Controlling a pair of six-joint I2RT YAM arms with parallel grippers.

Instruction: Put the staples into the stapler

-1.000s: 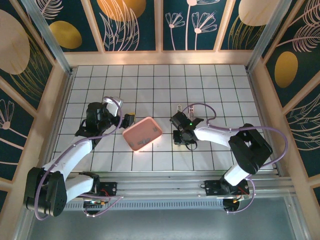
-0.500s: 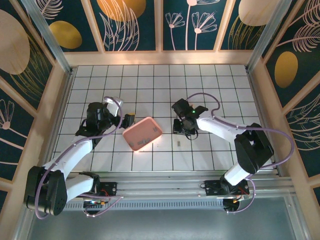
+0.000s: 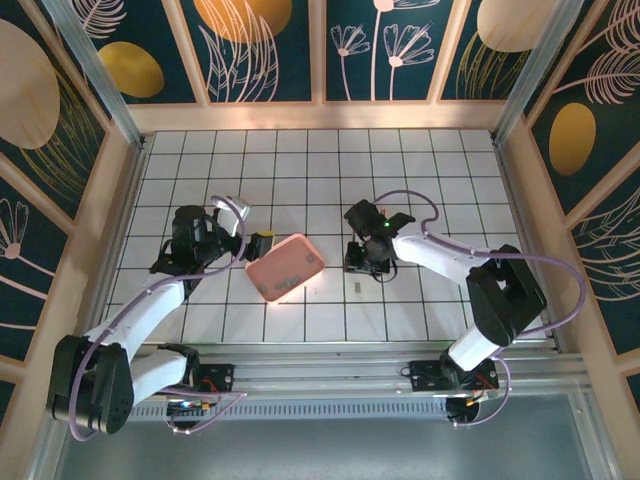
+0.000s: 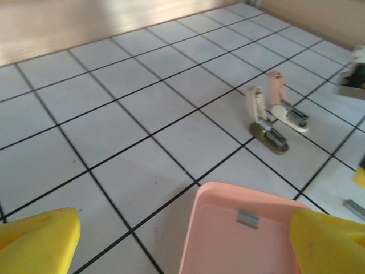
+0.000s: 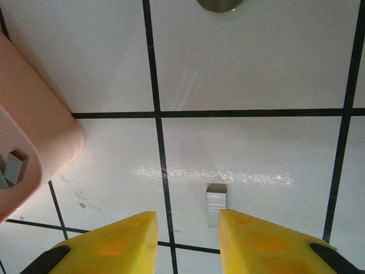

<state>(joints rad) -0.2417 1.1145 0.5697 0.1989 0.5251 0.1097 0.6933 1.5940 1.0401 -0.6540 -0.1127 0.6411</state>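
A pink tray (image 3: 285, 267) lies at mid-table with a grey strip of staples (image 4: 248, 218) near its far wall. My left gripper (image 3: 258, 243) hovers at the tray's left corner, its yellow fingers (image 4: 37, 242) wide open and empty. Another strip of staples (image 5: 216, 204) lies loose on the white tiles (image 3: 358, 288), just beyond the tip of my right gripper (image 5: 188, 240), which is a little open with nothing between its pads. Two small staplers stand hinged open beyond the tray: a cream one (image 4: 263, 123) and a pink one (image 4: 283, 105).
The tray's rounded corner (image 5: 34, 148) shows at the left of the right wrist view, with grey staples (image 5: 12, 167) inside. A rounded metallic piece (image 5: 219, 4) sits at that view's top edge. Wooden walls (image 3: 90, 230) ring the tiled table.
My right gripper has let the staple strip go onto the tiles and drawn up and back from it, its jaws parting slightly. The left gripper has edged closer to the tray.
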